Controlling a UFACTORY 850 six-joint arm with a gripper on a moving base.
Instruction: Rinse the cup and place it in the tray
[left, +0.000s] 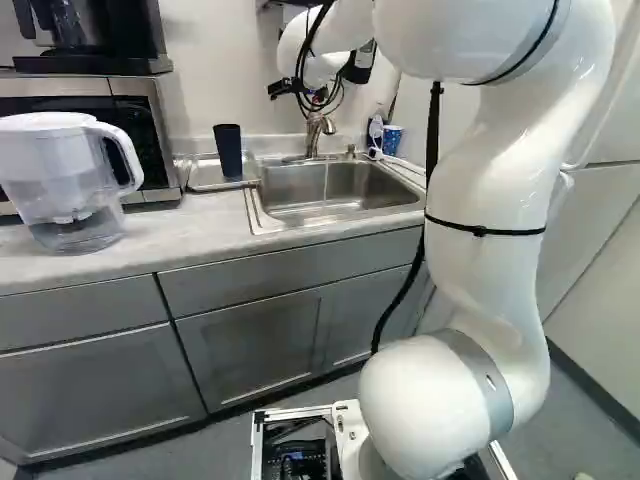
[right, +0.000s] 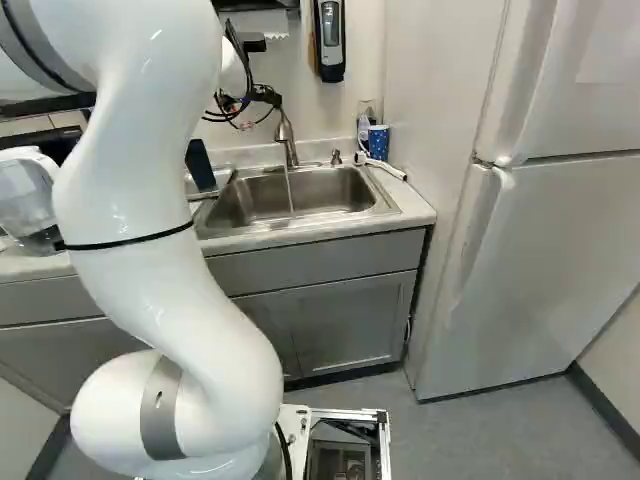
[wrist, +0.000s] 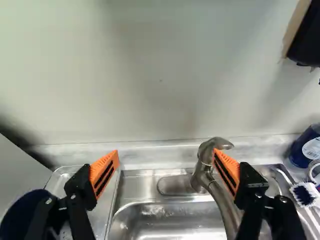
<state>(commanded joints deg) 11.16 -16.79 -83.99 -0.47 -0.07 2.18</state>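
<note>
Gripper open, fingers wide apart, orange pads facing. Dark cup beside one finger, partly out of view; metal tray near it. Faucet overlaps the other finger, contact unclear. Sink under gripper, pale wall ahead. Brush and blue bottle near faucet-side finger.

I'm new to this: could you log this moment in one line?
jaws: open, empty; cup: standing in tray; tap: water running; rinsed: cannot tell

Left and right base views look slightly down from behind the arm; the wrist view, nearest, faces the wall; all share the sink.
</note>
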